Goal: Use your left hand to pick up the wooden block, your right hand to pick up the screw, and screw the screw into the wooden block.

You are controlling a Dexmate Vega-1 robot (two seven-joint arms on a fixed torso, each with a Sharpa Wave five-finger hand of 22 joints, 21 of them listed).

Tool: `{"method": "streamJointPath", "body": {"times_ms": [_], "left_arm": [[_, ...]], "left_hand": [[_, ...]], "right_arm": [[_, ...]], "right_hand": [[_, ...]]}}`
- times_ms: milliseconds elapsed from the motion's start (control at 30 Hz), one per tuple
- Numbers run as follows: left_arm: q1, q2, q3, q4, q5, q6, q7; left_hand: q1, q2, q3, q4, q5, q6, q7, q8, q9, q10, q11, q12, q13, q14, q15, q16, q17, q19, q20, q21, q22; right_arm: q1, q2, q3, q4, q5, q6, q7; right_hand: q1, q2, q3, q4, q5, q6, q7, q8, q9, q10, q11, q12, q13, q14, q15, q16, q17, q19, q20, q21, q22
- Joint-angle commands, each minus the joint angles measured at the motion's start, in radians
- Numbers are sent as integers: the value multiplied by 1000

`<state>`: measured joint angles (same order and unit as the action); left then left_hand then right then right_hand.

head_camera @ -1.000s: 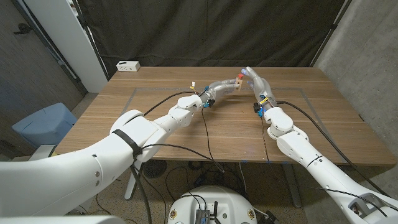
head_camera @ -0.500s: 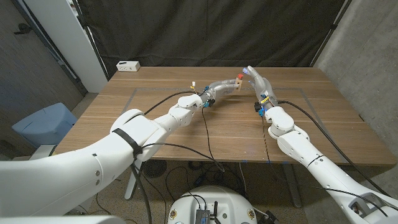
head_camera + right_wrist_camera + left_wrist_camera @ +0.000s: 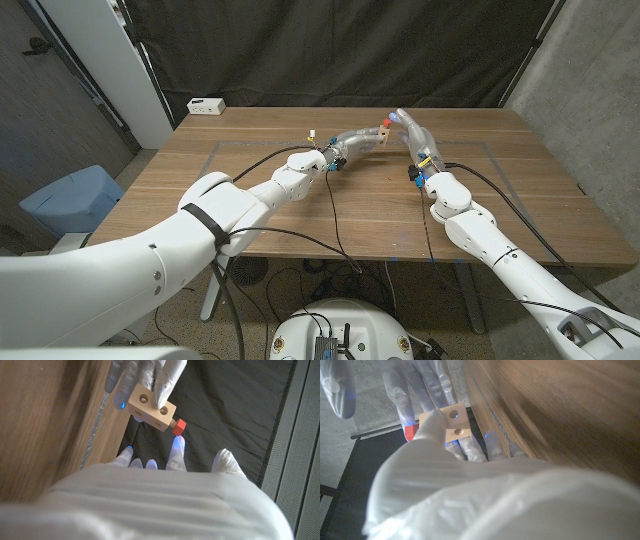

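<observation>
I have the wooden block (image 3: pixel 151 409) pinched in my left hand (image 3: pixel 352 142), raised above the far side of the counter (image 3: pixel 250 205), with the red-headed screw (image 3: pixel 178 426) already seated in its end. My right hand (image 3: pixel 416 138) has its fingers (image 3: pixel 176 447) spread, one tip at the screw head without gripping. From here I risk the fingertip slipping off the head, or pushing the block askew in its light pinch.

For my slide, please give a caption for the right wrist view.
Left hand holds wooden block; red-headed screw sits in its end, right hand at the head.
</observation>
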<state>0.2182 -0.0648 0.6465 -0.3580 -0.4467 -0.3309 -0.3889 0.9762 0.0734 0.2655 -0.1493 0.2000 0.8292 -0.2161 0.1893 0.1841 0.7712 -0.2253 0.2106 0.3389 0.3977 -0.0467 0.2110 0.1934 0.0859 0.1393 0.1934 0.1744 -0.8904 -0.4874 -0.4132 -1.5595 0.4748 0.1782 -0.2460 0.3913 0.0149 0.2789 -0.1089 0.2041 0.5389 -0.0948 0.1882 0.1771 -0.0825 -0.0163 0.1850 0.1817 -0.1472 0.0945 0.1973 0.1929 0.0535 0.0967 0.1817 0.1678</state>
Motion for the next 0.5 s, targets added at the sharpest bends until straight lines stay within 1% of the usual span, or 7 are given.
{"method": "streamJointPath", "body": {"times_ms": [33,500], "left_arm": [[-6,-1,2,2,-1,15,7],[-12,-4,7,4,0,32,17]], "left_hand": [[-8,2,4,1,4,9,-3,8,5,-3,5,5,2,-1,-64,1,1,-6,-1,4,4],[-7,1,5,-1,4,7,-3,8,5,-3,4,5,2,-3,-65,0,1,-9,1,3,4]], "right_arm": [[9,7,-6,19,5,-3,3],[13,7,-4,29,12,-4,4]], "right_hand": [[-7,5,0,-6,7,-8,2,-6,2,-6,-4,0,1,-8,1,-1,4,0,2,6,2],[-10,7,0,-6,7,-21,4,-10,1,-10,-4,0,1,-10,2,0,5,0,2,6,2]]}}
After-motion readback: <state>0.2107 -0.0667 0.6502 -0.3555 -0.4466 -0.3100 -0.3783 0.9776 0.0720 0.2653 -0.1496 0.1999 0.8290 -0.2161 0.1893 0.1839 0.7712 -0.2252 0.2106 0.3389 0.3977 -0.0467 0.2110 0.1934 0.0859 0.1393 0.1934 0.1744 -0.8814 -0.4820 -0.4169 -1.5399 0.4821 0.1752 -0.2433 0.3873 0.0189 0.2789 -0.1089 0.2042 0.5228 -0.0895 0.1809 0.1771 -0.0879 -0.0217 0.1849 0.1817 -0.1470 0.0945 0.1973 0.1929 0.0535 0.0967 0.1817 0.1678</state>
